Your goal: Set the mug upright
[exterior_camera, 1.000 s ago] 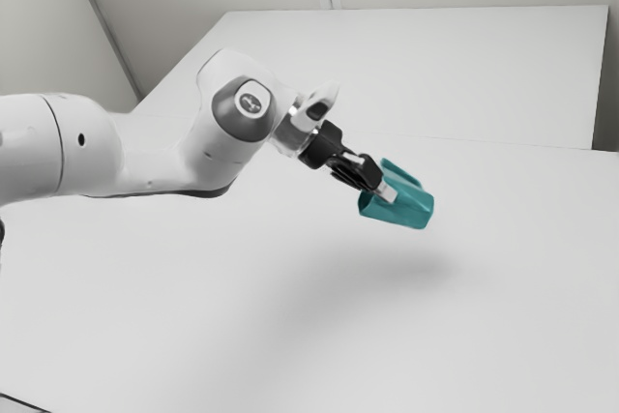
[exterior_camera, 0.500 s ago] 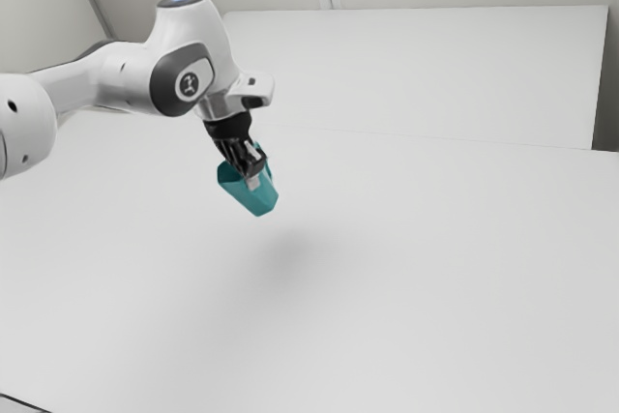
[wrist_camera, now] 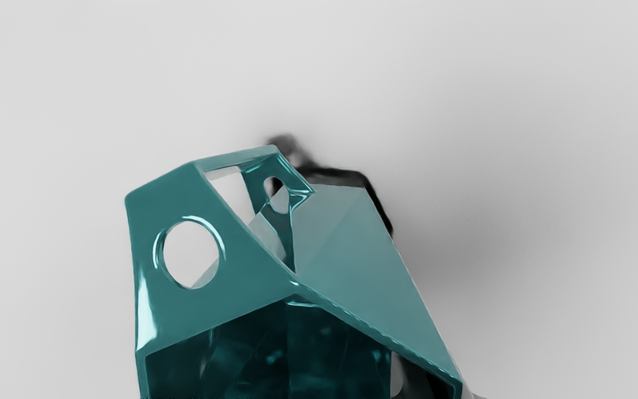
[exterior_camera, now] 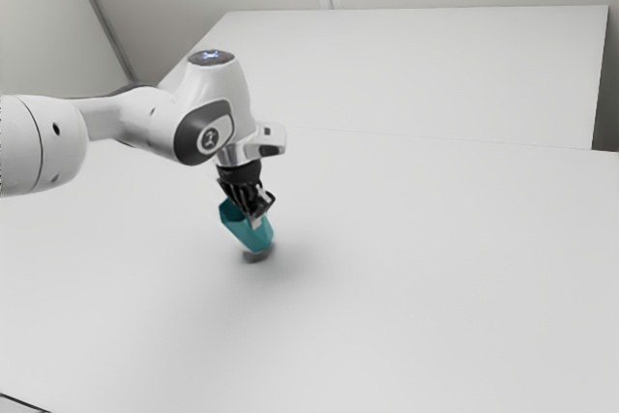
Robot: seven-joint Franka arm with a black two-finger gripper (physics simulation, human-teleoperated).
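the mug (exterior_camera: 249, 232) is lower, tilted close over the bench (exterior_camera: 435, 287), in from its far edge, pinched by the gripper (exterior_camera: 257, 219).

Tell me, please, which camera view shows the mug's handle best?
The wrist view: the handle is close there, with its round holes and the gap between it and the body. The exterior view shows the teal mug tilted at the gripper, but I cannot make out the handle.
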